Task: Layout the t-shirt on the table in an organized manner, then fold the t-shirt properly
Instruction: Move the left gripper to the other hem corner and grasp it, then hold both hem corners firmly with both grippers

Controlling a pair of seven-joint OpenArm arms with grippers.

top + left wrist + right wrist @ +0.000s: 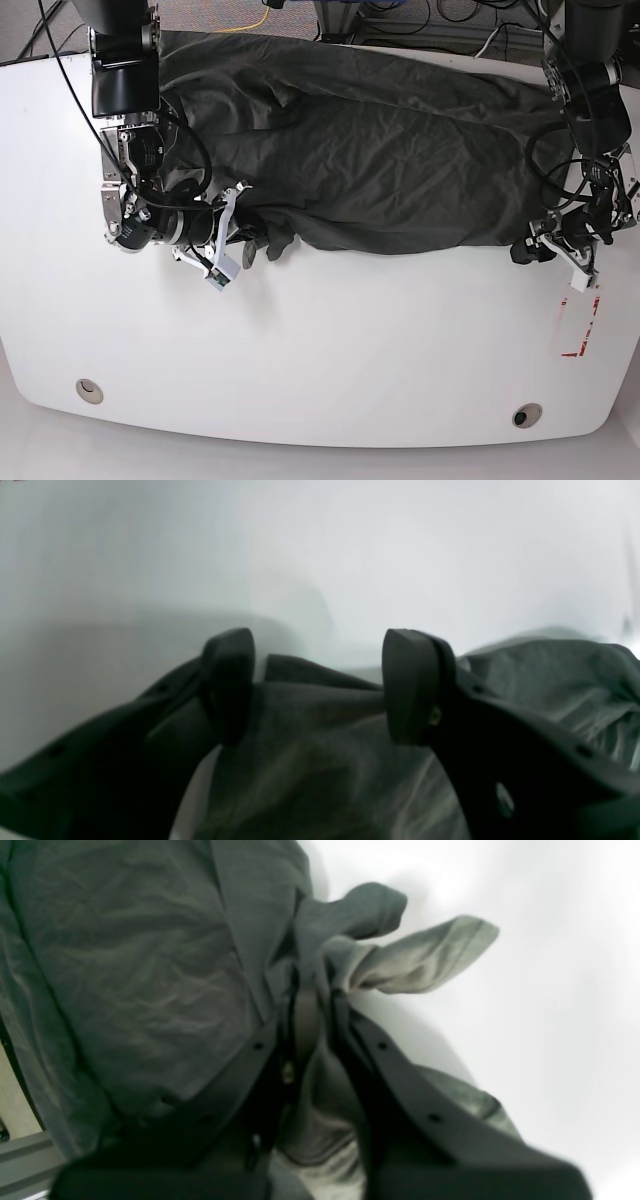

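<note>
Right gripper (315,990) clenching a bunched corner of the big dark charcoal cloth t-shirt (380,150), left gripper (320,687) gaping half open over the opposite hem. Looking light, floppy, sagging wherever unsupported, so probably pinching hems and corners is working best. Sprawling wrinkled beyond both jaws across the glossy white table (330,350).

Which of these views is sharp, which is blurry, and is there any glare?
Base view: sharp and evenly lit, soft sheen on the table. Left wrist view: hazy, the shirt and open left tool soft. Right wrist view: blurred up close, table washed out white beside the cloth in the right tool.
</note>
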